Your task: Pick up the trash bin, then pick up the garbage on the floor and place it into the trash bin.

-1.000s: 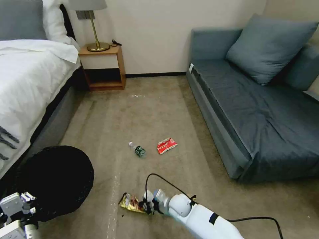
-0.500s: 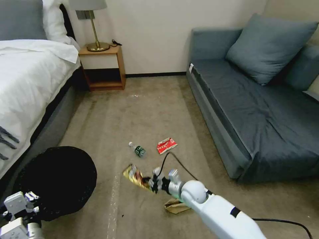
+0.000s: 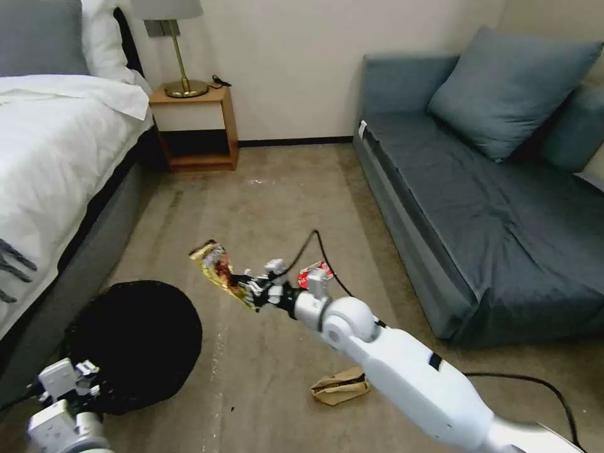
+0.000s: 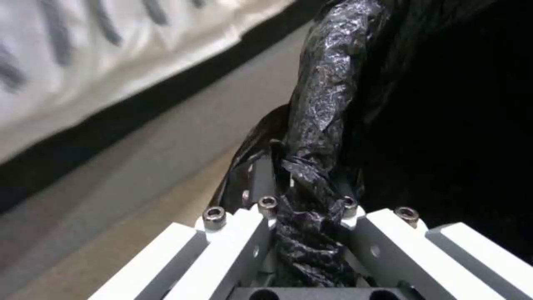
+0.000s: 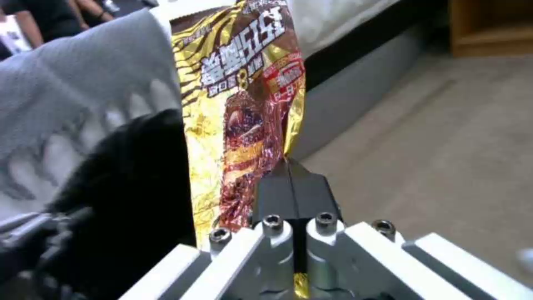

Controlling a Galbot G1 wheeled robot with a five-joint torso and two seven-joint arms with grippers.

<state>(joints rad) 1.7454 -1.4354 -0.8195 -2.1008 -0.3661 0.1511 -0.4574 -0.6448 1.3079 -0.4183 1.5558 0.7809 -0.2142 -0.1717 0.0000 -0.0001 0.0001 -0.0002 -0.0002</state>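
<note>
The black bag-lined trash bin (image 3: 135,343) hangs at the lower left, and my left gripper (image 3: 70,377) is shut on its near rim; the left wrist view has the gripper (image 4: 308,196) pinching the crinkly liner of the bin (image 4: 327,104). My right gripper (image 3: 253,290) is shut on the gold-brown wrapper (image 3: 217,269), held in the air just right of the bin. In the right wrist view that gripper (image 5: 291,175) grips the wrapper (image 5: 239,104) beside the bin (image 5: 133,175). A brown paper bag (image 3: 340,385) lies on the floor. The red-white wrapper (image 3: 307,274) peeks out behind my right arm. The bottle is hidden.
A bed (image 3: 56,157) runs along the left and a blue-grey sofa (image 3: 478,207) along the right. A wooden nightstand (image 3: 196,129) with a lamp stands at the back wall. A black cable (image 3: 314,242) loops over my right wrist. Carpet lies open between the furniture.
My right gripper has lifted the gold-brown wrapper off the floor and carried it up and left toward the bin. The bin and left gripper shifted slightly right. The paper bag came into view.
</note>
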